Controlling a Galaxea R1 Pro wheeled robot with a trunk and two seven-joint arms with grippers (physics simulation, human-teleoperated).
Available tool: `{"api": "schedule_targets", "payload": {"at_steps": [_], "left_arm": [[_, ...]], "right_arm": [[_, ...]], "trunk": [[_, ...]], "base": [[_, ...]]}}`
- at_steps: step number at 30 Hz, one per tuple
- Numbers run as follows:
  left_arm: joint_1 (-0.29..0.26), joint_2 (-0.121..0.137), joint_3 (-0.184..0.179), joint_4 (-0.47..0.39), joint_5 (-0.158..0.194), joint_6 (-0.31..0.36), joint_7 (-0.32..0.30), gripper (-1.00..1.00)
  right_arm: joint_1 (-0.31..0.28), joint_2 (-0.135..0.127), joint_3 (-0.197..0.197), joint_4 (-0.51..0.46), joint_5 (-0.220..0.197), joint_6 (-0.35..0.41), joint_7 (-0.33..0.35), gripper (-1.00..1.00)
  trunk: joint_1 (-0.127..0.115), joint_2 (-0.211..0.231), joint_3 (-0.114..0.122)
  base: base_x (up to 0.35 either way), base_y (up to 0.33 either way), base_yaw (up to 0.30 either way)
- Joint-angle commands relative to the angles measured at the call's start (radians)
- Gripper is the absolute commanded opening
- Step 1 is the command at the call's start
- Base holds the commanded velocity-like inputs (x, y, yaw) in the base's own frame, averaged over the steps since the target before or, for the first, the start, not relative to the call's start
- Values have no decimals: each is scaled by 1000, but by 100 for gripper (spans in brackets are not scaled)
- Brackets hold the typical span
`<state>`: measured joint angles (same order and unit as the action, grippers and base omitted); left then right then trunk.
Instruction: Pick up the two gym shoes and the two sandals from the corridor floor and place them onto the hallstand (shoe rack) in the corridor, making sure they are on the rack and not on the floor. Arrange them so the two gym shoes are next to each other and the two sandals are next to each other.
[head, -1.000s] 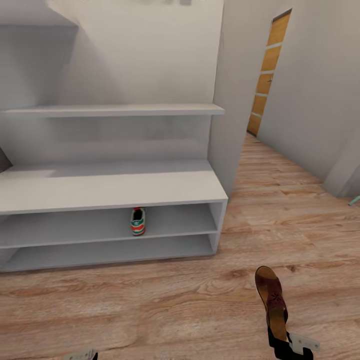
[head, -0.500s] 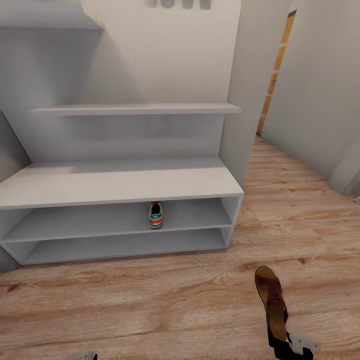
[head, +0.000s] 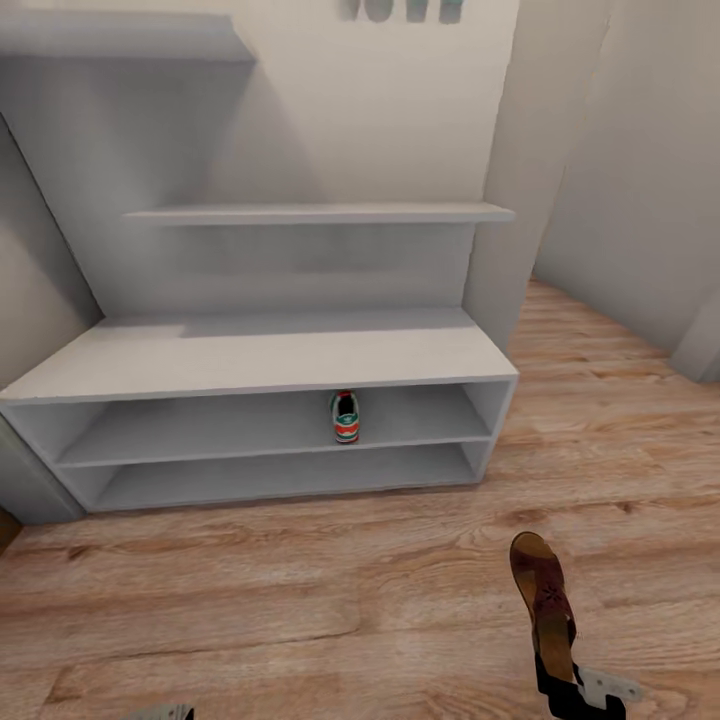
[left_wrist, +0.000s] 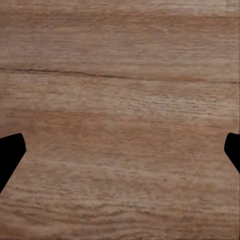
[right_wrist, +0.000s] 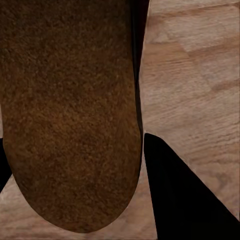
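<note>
Sandal (head: 542, 595) sits clamped at its heel in the right end effector (head: 566, 690), held above the corridor floor (head: 300, 600). Left end effector (left_wrist: 120, 150) hangs open, empty. Best approach the hallstand (head: 260, 365) squarely and slide it in level, clear of the lone gym shoe (head: 345, 417).

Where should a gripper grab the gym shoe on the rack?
Probably by the heel: the gym shoe sits heel-out on the upper shelf of the rack. Come in level from the front, under the top board, since it blocks access from above.
</note>
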<state>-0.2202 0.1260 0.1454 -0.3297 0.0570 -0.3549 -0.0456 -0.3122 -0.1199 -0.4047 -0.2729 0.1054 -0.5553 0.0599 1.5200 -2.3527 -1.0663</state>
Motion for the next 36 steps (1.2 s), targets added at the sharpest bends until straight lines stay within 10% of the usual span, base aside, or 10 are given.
{"api": "schedule_targets", "payload": {"at_steps": [1, 36], "left_arm": [[-1, 0, 2, 1, 6, -3, -5, 100], [-1, 1, 2, 1, 5, -3, -5, 100]], "right_arm": [[-1, 0, -9, 0, 7, -3, 5, -100], [-1, -4, -10, 1, 8, -3, 8, -100]], "trunk": [[0, 0, -2], [0, 0, -20]], "base": [[-90, 297, 97], [-2, 305, 43]]}}
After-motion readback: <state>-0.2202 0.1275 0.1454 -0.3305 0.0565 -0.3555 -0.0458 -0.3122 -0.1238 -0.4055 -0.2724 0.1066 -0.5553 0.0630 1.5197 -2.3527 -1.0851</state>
